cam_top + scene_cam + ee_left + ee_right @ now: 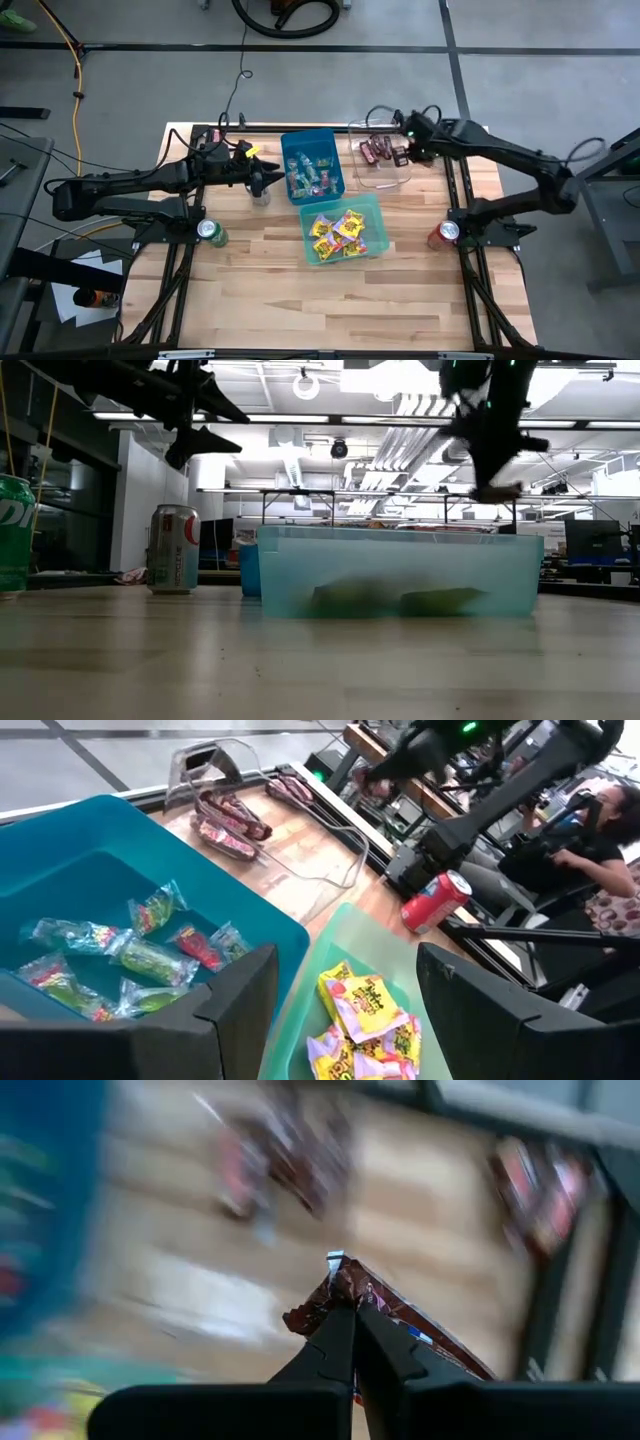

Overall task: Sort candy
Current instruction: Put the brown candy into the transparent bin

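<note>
while the left arm waits over the table's left side, the high view shows the left gripper (272, 178) beside the blue bin (313, 165) of green and red sweets (310, 178). below it sits the teal bin (342, 228) with yellow packets (340, 231). the right gripper (402, 156) hangs over the clear tray (384, 155), where maroon candies (374, 150) lie. a green can (211, 232) stands at left, a red can (443, 233) at right.

low view: the right gripper (497, 488) hangs above the teal bin (400, 572), a dark piece pinched at its tip. a silver can (173, 549) stands left of the bin.

left wrist view: the left fingers (240, 995) stand wide apart, empty, over the blue bin (80, 850) and teal bin (330, 945).

right wrist view: the right fingers (345, 1345) are closed tight on a maroon candy (400, 1317) above blurred wood.
</note>
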Robot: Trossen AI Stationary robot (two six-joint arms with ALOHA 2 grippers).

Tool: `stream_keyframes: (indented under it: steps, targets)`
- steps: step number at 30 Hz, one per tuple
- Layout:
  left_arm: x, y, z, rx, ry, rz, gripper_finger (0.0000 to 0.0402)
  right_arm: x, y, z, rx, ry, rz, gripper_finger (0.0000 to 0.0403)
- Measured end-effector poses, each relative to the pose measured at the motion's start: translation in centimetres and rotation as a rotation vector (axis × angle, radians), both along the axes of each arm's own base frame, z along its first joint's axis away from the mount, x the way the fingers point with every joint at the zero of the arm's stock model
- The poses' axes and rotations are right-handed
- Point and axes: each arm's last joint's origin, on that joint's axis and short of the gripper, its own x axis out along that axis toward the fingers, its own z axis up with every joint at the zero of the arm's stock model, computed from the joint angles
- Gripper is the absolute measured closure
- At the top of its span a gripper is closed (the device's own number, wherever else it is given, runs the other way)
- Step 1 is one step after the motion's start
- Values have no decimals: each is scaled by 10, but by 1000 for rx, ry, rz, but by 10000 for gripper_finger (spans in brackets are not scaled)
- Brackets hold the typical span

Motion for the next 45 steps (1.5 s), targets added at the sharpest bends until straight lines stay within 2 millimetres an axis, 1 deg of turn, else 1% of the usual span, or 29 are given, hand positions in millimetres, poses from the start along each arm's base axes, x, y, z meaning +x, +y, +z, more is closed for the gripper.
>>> stream_keyframes:
  steps: [6,9,13,16,20,23,27,29,32,35,37,41,45]
  targets:
    - [0,1,1,13,-7,35,178,6,4,47,-256,-366,200,403]
    - [0,1,2,16,-13,34,178,11,4,65,-351,-529,332,403]
    - [0,1,2,16,-12,34,178,18,4,78,-445,-634,496,403]
    - [0,1,2,17,-12,33,178,22,3,77,-434,-646,522,403]
    - [0,1,2,17,-12,33,178,27,0,67,-382,-594,522,403]
    - [0,1,2,17,-12,33,178,33,-3,55,-327,-535,524,403]
    - [0,1,2,17,-12,34,178,47,-6,38,-264,-456,559,403]
    - [0,1,2,17,-12,34,178,55,-7,24,-252,-437,583,403]
    - [0,1,2,19,-11,39,178,62,-8,-10,-220,-442,573,403]
    - [0,1,2,20,-11,44,178,58,-9,-47,-176,-438,526,403]
    - [0,1,2,20,-11,44,178,53,-10,-63,-145,-447,473,403]
    - [0,1,2,20,-10,44,178,45,-10,-81,-90,-441,364,403]
    - [0,1,2,19,-10,44,178,42,-10,-86,-68,-438,329,400]
